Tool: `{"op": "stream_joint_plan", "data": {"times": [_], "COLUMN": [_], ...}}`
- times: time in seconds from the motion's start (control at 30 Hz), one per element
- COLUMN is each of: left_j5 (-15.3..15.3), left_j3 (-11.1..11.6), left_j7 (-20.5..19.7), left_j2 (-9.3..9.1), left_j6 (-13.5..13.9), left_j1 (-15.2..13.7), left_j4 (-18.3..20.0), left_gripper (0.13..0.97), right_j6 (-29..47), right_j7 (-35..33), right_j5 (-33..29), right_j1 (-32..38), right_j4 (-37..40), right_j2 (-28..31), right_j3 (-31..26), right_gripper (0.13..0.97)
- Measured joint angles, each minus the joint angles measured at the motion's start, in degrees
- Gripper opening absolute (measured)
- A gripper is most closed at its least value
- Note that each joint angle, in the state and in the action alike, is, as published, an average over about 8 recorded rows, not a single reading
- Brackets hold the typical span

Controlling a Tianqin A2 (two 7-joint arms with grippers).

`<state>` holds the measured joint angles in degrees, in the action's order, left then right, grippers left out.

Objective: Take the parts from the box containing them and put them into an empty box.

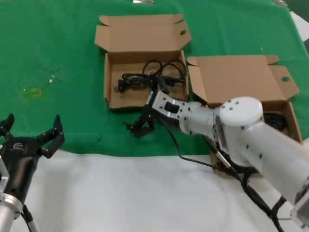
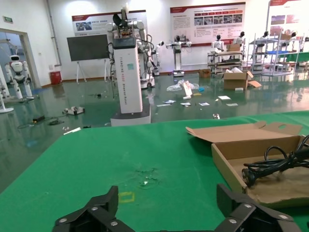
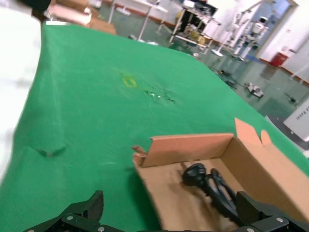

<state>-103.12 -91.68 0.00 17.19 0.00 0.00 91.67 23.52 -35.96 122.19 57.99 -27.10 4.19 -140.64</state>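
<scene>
An open cardboard box [image 1: 110,82] at the middle back holds a bundle of black cords [image 1: 149,77] with plugs. A second open box [image 1: 241,79] stands to its right; my right arm covers most of its inside, and some black cords [image 1: 277,121] show at its right end. My right gripper [image 1: 140,126] is open and empty, just in front of the middle box's front wall. In the right wrist view [image 3: 171,212] that box [image 3: 188,147] and its cords [image 3: 212,186] lie just ahead. My left gripper [image 1: 31,135] is open and empty at the front left.
Green cloth [image 1: 58,48] covers the table, with a white strip along the front edge [image 1: 120,193]. A small yellow mark [image 1: 35,92] is on the cloth at the left. The left wrist view shows the middle box [image 2: 231,166] and cords [image 2: 275,164] off to one side.
</scene>
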Motion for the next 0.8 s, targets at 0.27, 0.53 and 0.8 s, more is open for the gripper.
{"op": "stream_joint_plan", "data": {"times": [0.27, 0.53, 0.8], "left_j5": [0.0, 0.0, 0.0], "left_j3": [0.0, 0.0, 0.0], "left_j7": [0.01, -0.01, -0.01], "left_j2": [0.0, 0.0, 0.0], "left_j6": [0.0, 0.0, 0.0], "left_j1": [0.0, 0.0, 0.0], "left_j4": [0.0, 0.0, 0.0], "left_gripper": [0.746, 0.87, 0.941], "right_j6": [-3.35, -6.66, -9.97], "right_j7": [5.12, 10.18, 15.23], "right_j5": [-2.71, -5.39, -8.07], "right_j1": [-8.25, -16.42, -24.57], "right_j4": [-9.19, -18.27, -27.35], "right_j2": [1.85, 3.68, 5.51], "right_j3": [6.96, 13.86, 20.74], "right_gripper": [0.966, 0.966, 0.966]}}
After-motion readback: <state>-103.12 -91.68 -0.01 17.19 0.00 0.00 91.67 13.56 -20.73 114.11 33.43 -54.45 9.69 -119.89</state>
